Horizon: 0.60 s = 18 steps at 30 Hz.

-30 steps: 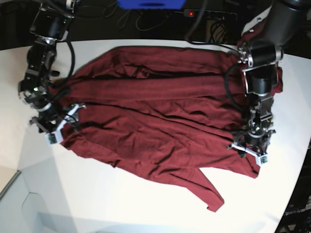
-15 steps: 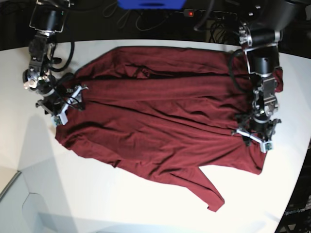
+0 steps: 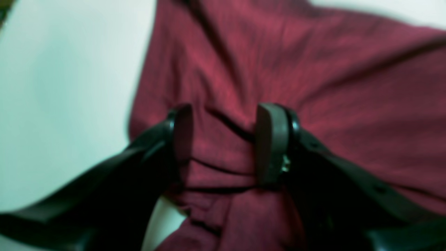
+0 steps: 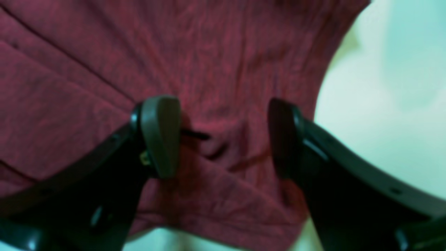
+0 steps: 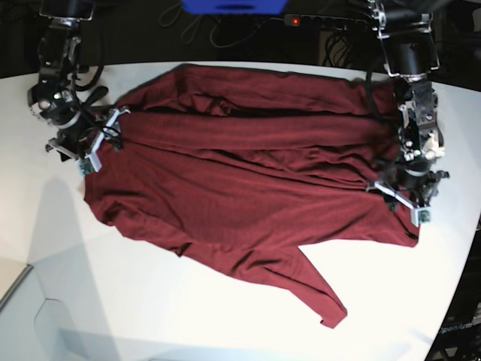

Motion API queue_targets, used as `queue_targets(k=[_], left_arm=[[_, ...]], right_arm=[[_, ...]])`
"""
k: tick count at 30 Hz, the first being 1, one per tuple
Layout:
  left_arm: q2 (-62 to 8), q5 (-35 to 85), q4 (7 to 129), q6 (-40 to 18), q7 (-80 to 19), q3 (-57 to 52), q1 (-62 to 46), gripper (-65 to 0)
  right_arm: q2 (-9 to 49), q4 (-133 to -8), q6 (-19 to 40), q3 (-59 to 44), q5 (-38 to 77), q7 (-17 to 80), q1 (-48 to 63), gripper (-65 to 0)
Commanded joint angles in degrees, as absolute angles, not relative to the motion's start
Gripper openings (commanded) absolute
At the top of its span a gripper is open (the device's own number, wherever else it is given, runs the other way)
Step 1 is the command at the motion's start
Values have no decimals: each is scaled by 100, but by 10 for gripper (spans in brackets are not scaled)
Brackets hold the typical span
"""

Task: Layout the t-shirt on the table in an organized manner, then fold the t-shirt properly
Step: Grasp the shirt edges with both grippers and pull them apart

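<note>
Maroon t-shirt [image 5: 248, 195] lies spread but creased across the white table [image 5: 150, 301], one sleeve trailing toward the front edge. Left gripper [image 3: 223, 143] and right gripper [image 4: 223, 136] each clamp bunched cloth at opposite edges; smoothing is unfinished and no fold looks made.

- No readable text, label, brand, number or sign in any of the three views.
- t-shirt [image 5: 248, 188]: plain maroon cloth, no print or tag lettering visible in the base view; both wrist views show only blurred weave.
- table [image 5: 188, 316]: bare white surface, no markings.
- Blue object [image 5: 233, 6] beyond the table's far edge, above the t-shirt: no lettering can be made out.
- Dark strip [image 5: 323, 21] just right of the blue object: one small red light, no legible marking.
- Fingers [image 3: 270, 143] in the left wrist view and fingers [image 4: 162, 134] in the right wrist view: dark, unmarked.
</note>
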<state>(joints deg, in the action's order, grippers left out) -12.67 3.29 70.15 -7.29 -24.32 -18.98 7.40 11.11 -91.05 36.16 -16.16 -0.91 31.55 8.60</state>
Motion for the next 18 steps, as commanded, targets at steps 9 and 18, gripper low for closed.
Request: queue_targets(k=[9, 18], left_arm=[[-1358, 1200, 6879, -716, -2387, -1868, 1332, -366], [-1358, 1218, 5675, -716, -2378, -1859, 1798, -366]], right_arm=[[1077, -9112, 3626, -1912, 4, 3020, -31, -253], [1103, -7591, 3618, -1886, -4, 3011, -1270, -256]])
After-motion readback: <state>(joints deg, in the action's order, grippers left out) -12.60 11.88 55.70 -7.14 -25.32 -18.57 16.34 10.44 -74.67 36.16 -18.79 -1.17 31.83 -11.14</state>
